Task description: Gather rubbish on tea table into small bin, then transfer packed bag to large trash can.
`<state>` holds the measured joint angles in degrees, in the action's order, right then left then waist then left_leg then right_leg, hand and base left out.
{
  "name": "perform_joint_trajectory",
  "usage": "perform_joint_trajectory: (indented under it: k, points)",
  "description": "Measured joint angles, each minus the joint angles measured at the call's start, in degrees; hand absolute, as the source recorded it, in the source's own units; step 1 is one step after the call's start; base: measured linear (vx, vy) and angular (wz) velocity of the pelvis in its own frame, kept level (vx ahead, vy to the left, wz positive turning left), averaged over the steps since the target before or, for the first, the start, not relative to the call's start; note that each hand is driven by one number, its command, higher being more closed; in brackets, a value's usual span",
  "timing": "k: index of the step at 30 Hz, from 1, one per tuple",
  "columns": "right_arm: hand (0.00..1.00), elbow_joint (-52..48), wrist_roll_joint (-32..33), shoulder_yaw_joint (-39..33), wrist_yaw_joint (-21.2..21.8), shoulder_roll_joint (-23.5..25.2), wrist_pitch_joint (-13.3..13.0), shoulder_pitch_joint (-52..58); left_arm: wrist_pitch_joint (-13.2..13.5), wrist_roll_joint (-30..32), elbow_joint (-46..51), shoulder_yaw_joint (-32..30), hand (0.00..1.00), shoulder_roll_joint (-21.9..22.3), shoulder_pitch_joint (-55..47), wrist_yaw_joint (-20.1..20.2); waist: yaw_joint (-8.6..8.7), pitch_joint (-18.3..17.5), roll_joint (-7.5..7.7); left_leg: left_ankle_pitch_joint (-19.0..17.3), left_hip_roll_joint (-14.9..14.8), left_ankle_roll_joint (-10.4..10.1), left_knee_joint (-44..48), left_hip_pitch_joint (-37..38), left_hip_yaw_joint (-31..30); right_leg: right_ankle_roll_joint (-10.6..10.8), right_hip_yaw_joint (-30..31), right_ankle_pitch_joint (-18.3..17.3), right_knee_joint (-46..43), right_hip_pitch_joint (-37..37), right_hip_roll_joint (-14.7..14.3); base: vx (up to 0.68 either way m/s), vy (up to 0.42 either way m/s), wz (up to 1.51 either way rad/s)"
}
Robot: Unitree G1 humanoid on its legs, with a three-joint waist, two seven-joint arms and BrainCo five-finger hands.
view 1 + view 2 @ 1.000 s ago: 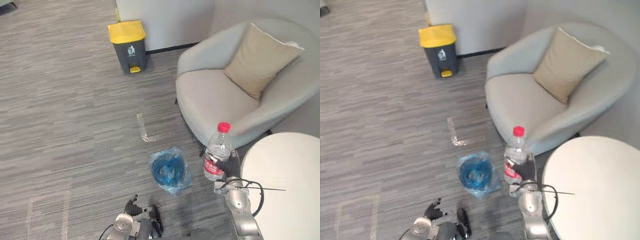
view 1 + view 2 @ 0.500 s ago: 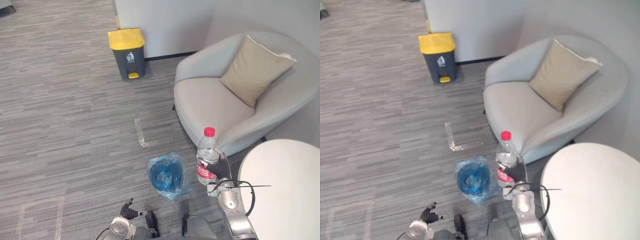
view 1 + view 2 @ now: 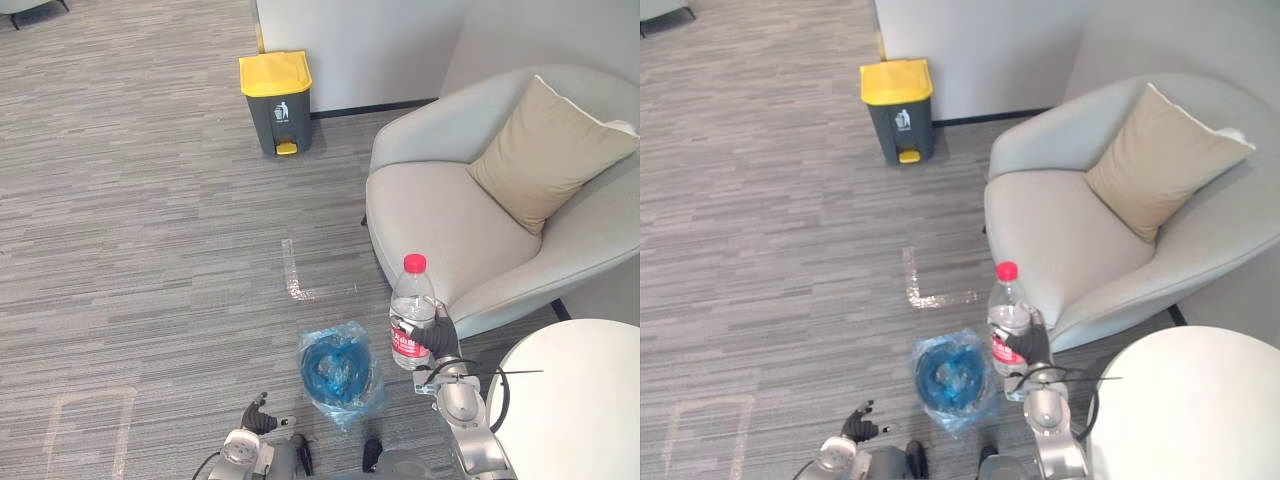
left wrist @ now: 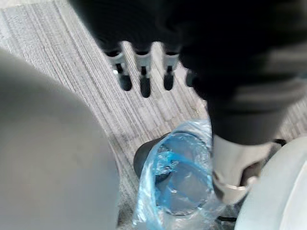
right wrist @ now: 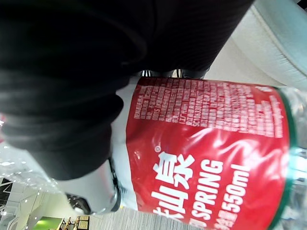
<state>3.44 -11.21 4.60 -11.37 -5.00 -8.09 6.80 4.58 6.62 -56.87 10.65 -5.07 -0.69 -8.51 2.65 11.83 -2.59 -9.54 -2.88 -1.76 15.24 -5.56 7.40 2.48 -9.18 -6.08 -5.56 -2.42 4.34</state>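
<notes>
The right hand (image 3: 438, 338) has its fingers curled round the lower part of a clear bottle (image 3: 411, 303), over the red label, and holds it upright with the red cap on top. The bottle hangs above the floor, just to the right of the bin (image 3: 309, 371) and left of the round white worktop (image 3: 580, 410). The bin stands on the grey carpet, lined with a blue bag (image 4: 149, 178) whose crumpled edge spills over the rim; what lies inside is too unclear to tell. The left hand (image 3: 259, 419) shows low near the robot, left of the bin, with its fingers (image 4: 144, 80) straight and spread over the carpet, holding nothing. Behind the bottle stands a pale armchair (image 3: 440, 215) with a tan cushion (image 3: 550, 150) leaning against its back. The grey trash can (image 3: 278, 108) with a yellow lid stands well apart, against the far wall. A strip of tape (image 3: 294, 272) marks the carpet between it and the bin.
</notes>
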Motion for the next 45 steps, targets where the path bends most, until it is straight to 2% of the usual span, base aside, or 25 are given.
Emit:
perform_joint_trajectory:
  k: [5,7,8,9,13,14,15,19,23,26,30,33,40,41,45]
  points:
    - [1.0,7.43,-2.53,3.16,-0.05,-0.06,0.13,-2.2,-0.05,0.04,-0.15,0.01,0.0,-0.6,0.0,-0.3,-0.68,0.2,0.01,0.47,0.47,0.76,-2.67,1.56,2.71,0.43,2.82,0.27,-1.11,1.89,0.51,0.02,0.052,-0.29]
    - [1.0,9.94,-2.92,4.4,-0.11,-0.5,0.33,-4.21,0.02,0.0,-0.02,-0.17,0.0,-0.58,0.33,-0.39,-1.02,1.32,-0.53,0.64,0.28,0.99,-2.44,0.47,3.22,0.43,3.8,0.27,-2.97,4.18,0.37,-0.05,0.002,-0.31]
    - [1.0,11.22,-3.5,5.15,-0.35,-1.27,0.37,-5.9,0.04,-0.05,0.0,-0.18,0.0,-0.51,1.06,-0.45,-0.95,2.31,-1.09,0.67,0.11,1.04,-1.69,-1.37,3.45,0.43,3.97,0.27,-5.1,6.87,0.39,-0.14,0.005,-0.25]
    - [1.0,12.06,-4.52,6.28,-0.79,-2.73,0.66,-8.91,0.12,-0.68,0.1,-0.59,0.0,-0.46,2.95,-1.41,-1.05,5.17,-1.66,0.66,-0.16,1.04,0.83,-4.8,3.67,0.42,4.02,0.26,-8.42,10.99,0.56,-0.18,0.012,-0.2]
    - [1.0,15.76,-4.53,7.22,-2.11,-5.28,1.48,-17.8,0.62,-4.77,1.31,-4.42,0.0,-0.65,7.32,-2.93,-1.92,11.54,-1.77,0.61,-0.62,1.07,8.49,-15.47,3.26,0.59,3.91,-0.75,-18.36,22.72,1.45,-0.21,0.013,0.0]
    - [1.0,15.74,-4.53,7.21,-2.31,-5.3,1.59,-18.22,0.82,-4.94,1.54,-4.86,0.0,-0.64,7.59,-3.1,-2.04,11.99,-1.71,0.6,-0.57,1.1,9.18,-16.28,3.19,0.67,3.77,-1.11,-19.35,23.64,1.7,-0.19,0.003,0.2]
    - [1.0,15.71,-4.52,7.16,-2.87,-5.89,1.83,-19.76,1.45,-5.99,2.21,-5.83,0.0,-0.67,8.66,-3.88,-2.29,13.45,-1.71,-0.04,-0.57,1.98,11.71,-19.14,2.97,0.4,3.5,-2.43,-22.49,26.53,2.11,-0.21,-0.008,0.18]
    - [1.0,15.45,-4.53,7.49,-3.83,-6.39,2.17,-25.59,2.32,-8.08,3.77,-11.5,0.0,0.48,12.19,-5.31,-3.3,14.49,-1.42,-2.06,-1.69,2.65,19.9,-31.51,2.43,-0.4,2.63,-5.72,-29.8,37.67,2.72,-0.25,-0.038,0.12]
    - [1.0,15.27,-4.5,7.68,-5.51,-6.52,2.87,-31.05,2.46,-9.12,5.69,-14.34,0.0,1.41,16.6,-6.58,-3.67,15.19,-0.8,-2.91,-2.8,2.13,25.14,-42.92,1.46,-0.75,0.06,-7.01,-34.63,47.85,3.75,-0.24,-0.032,0.16]
    - [1.0,15.31,-4.5,7.85,-5.9,-6.63,3.48,-33.16,2.53,-9.19,7.17,-16.11,0.0,1.48,18.2,-7.59,-4.6,15.4,-0.4,-1.65,-3.64,2.05,25.82,-47.11,1.65,-0.88,-1.11,-6.93,-35.87,51.6,4.14,-0.14,-0.049,0.24]
    - [1.0,16.85,-4.51,9.23,-6.72,-6.57,3.67,-39.64,2.75,-9.7,9.57,-16.84,0.0,1.3,20.77,-8.08,-6.07,15.83,0.34,0.96,-3.7,2.17,25.88,-53.4,1.38,-2.14,-2.34,-6.15,-37.5,57.69,4.84,-0.1,-0.029,0.18]
    - [1.0,21.28,-4.51,9.31,-6.95,-6.26,4.17,-46.09,3.82,-11.29,10.31,-18.32,0.0,1.35,23.34,-8.19,-6.87,16.21,0.93,2.27,-3.56,3.45,27.33,-58.38,0.46,-2.2,-3.22,-6.16,-39.7,62.07,5.35,-0.03,0.0,0.17]
    - [1.0,23.8,-4.49,6.78,-8.83,-6.85,4.73,-49.68,5.09,-11.97,11.76,-18.37,0.0,1.65,24.85,-8.18,-7.22,16.55,1.54,3.44,-1.67,3.66,26.38,-61.83,-0.52,-2.08,-3.87,-6.42,-40.69,65.38,7.01,0.0,0.018,0.16]
    - [0.0,25.2,-4.49,6.33,-9.31,-7.02,4.87,-50.29,5.17,-12.26,11.84,-17.86,0.0,1.65,24.87,-8.17,-7.23,16.55,1.55,3.69,-1.28,3.36,25.61,-61.96,-0.54,-2.03,-4.01,-6.45,-40.48,65.61,7.34,0.0,0.014,0.17]
    - [0.0,26.84,-4.49,4.57,-9.91,-7.12,5.59,-50.67,5.82,-13.22,11.92,-16.67,0.0,1.62,24.88,-8.1,-7.37,16.54,1.57,4.26,-0.54,3.17,24.45,-62.33,-1.04,-2.04,-4.57,-6.45,-40.17,65.91,7.85,0.01,0.007,0.14]
